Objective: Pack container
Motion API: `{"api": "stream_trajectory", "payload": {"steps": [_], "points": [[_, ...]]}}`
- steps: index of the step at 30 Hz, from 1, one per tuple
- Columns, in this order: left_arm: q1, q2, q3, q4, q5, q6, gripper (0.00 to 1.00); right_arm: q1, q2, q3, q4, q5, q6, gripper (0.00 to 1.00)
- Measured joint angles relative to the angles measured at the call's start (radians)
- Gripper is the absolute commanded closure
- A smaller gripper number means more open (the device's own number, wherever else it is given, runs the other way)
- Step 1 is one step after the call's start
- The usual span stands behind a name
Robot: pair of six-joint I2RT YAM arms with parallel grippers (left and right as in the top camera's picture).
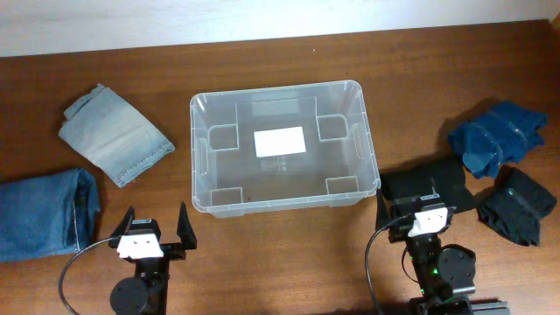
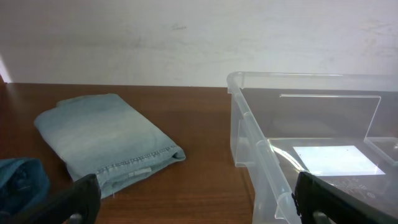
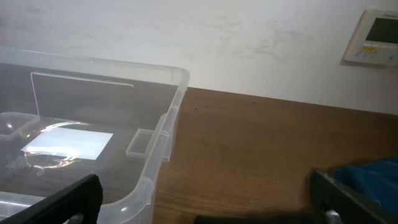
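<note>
The container is a clear plastic bin at the table's middle, with nothing in it and a white label on its base. It also shows in the left wrist view and the right wrist view. My left gripper is open and holds nothing, near the front edge, left of the bin's near left corner; its fingers frame bare wood. My right gripper is open and holds nothing, just right of the bin's near right corner, above a black folded garment; in its wrist view the jaws are wide apart.
Folded light-blue jeans lie left of the bin and show in the left wrist view. Dark-blue jeans lie at the far left. A blue garment and a dark navy garment lie at the right. A wall thermostat hangs behind.
</note>
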Motion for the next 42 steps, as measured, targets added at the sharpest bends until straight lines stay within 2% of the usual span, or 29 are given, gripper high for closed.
{"api": "stream_trajectory", "payload": {"steps": [10,16,19,22,30,37,42], "points": [[0.0,0.0,0.0,0.0,-0.004,0.0,0.01,0.0,0.0,0.0,0.0,0.0,0.006,0.02],[0.0,0.0,0.0,-0.001,-0.003,-0.008,0.01,0.0,0.0,0.0,0.0,0.0,0.153,0.02],[0.0,0.004,0.017,-0.015,-0.004,-0.013,0.01,0.0,0.002,0.019,-0.046,0.003,0.208,0.02],[0.0,0.044,0.084,-0.039,-0.005,-0.016,0.01,0.0,0.008,0.082,-0.165,0.015,0.238,0.02],[0.0,0.391,0.41,-0.108,-0.03,-0.023,0.01,0.0,0.194,0.415,-0.476,0.108,0.264,0.02],[0.0,0.793,0.716,-0.352,-0.056,-0.026,0.01,0.0,0.539,0.768,-0.806,0.154,0.266,0.02],[0.0,0.961,0.879,-0.498,-0.056,-0.027,0.0,-0.037,0.815,0.994,-1.031,0.158,0.249,0.01]]}}
